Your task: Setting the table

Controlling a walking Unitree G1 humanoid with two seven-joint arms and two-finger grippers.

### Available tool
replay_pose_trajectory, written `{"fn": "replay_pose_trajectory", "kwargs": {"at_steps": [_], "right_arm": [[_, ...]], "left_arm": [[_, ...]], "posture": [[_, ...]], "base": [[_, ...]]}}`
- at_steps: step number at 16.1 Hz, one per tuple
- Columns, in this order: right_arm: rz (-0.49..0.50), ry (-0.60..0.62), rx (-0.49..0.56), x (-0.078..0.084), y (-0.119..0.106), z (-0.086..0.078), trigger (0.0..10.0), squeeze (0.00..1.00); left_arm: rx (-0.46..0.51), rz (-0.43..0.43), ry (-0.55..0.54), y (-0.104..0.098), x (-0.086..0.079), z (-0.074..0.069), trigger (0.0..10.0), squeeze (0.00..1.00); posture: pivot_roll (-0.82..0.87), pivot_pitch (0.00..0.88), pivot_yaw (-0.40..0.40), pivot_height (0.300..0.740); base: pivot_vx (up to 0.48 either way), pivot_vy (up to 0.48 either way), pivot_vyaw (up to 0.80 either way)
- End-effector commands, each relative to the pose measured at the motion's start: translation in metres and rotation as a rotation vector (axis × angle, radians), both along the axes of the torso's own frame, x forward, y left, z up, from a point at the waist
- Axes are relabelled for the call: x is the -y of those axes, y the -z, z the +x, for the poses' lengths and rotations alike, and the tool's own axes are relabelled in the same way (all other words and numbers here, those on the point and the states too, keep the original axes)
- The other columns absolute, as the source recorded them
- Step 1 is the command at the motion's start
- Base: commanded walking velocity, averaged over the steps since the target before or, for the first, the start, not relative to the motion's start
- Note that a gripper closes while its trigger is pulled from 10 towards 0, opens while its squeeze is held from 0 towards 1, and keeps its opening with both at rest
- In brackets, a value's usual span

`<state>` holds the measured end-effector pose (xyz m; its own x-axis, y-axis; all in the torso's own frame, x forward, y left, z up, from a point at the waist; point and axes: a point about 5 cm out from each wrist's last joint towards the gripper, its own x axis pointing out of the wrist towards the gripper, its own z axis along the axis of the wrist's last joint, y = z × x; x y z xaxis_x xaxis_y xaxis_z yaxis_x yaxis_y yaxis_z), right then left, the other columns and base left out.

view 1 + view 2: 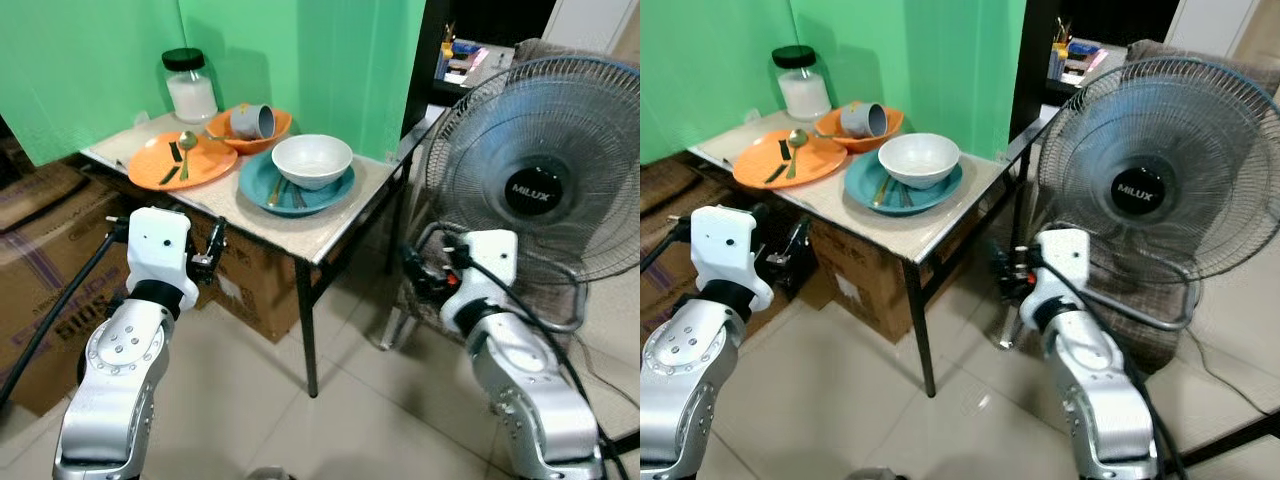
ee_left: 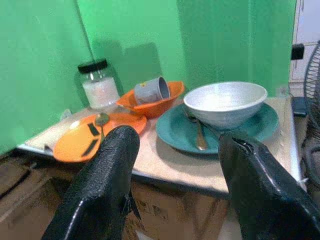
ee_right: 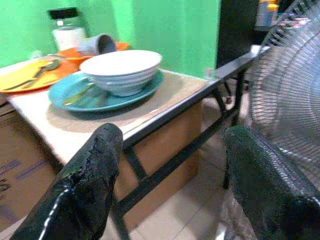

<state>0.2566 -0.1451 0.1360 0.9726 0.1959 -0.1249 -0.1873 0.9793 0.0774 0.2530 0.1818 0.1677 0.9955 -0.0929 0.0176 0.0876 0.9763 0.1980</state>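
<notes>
White bowl sits on the teal plate, worktop laid.
Left tool and right tool hang spread, short of the plate.

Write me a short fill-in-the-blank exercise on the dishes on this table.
1. The white bowl sits on the ____ plate.
2. The grey cup lies on its side in the ____ bowl.
3. The glass jar at the back of the table has a ____ lid.
4. A gold spoon lies on the ____ plate.

Missing words: teal; orange; black; orange
</notes>
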Motion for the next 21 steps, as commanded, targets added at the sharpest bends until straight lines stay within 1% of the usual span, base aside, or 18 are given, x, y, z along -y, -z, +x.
{"fn": "replay_pose_trajectory", "kwargs": {"at_steps": [1,3,4,5,8,12,15,17,19,21], "right_arm": [[0.007,0.003,0.021,-0.001,-0.004,0.003,10.0,0.00],[0.000,-0.027,0.019,-0.007,-0.003,0.003,10.0,0.00],[-0.021,-0.044,0.027,-0.010,-0.003,0.003,10.0,0.00],[-0.014,-0.053,0.028,-0.011,-0.004,0.003,10.0,0.00],[-0.005,-0.046,0.036,-0.010,-0.006,0.005,10.0,0.00],[-0.024,-0.105,0.033,-0.015,-0.006,0.005,10.0,0.00],[-0.045,-0.099,0.048,-0.014,-0.009,0.009,10.0,0.00],[-0.034,-0.104,0.051,-0.015,-0.010,0.010,10.0,0.00],[-0.064,-0.131,0.057,-0.017,-0.011,0.009,10.0,0.00],[-0.070,-0.137,0.067,-0.019,-0.012,0.009,10.0,0.00]], "left_arm": [[-0.018,0.008,0.008,0.003,-0.001,0.000,10.0,0.00],[-0.031,0.010,0.020,0.005,-0.002,-0.002,10.0,0.00],[-0.033,0.011,0.023,0.005,-0.001,-0.003,10.0,0.00],[-0.032,0.010,0.023,0.005,-0.001,-0.002,10.0,0.00],[-0.034,0.008,0.025,0.005,0.000,-0.004,10.0,0.00],[-0.036,0.007,0.027,0.005,0.002,-0.004,10.0,0.00],[-0.038,0.007,0.030,0.005,0.004,-0.004,10.0,0.00],[-0.039,0.007,0.033,0.005,0.004,-0.004,10.0,0.00],[-0.040,0.009,0.038,0.005,0.004,-0.003,10.0,0.00],[-0.043,0.013,0.044,0.005,0.005,-0.003,10.0,0.00]], "posture": [[0.14,0.000,0.033,0.740],[0.14,0.000,0.033,0.740],[0.14,0.000,0.032,0.740],[0.14,0.000,0.032,0.740],[0.14,0.000,0.030,0.740],[0.15,0.000,0.023,0.740],[0.15,0.000,0.020,0.740],[0.15,0.000,0.022,0.740],[0.15,0.000,0.023,0.740],[0.15,0.000,0.023,0.740]], "base": [[0.319,0.000,0.00],[0.321,0.000,0.00],[0.319,0.000,0.00],[0.322,0.000,0.00],[0.321,0.000,0.80],[0.320,0.000,0.00],[0.319,0.000,0.00],[0.313,0.000,0.00],[0.313,0.000,0.00],[0.304,0.000,0.00]]}}
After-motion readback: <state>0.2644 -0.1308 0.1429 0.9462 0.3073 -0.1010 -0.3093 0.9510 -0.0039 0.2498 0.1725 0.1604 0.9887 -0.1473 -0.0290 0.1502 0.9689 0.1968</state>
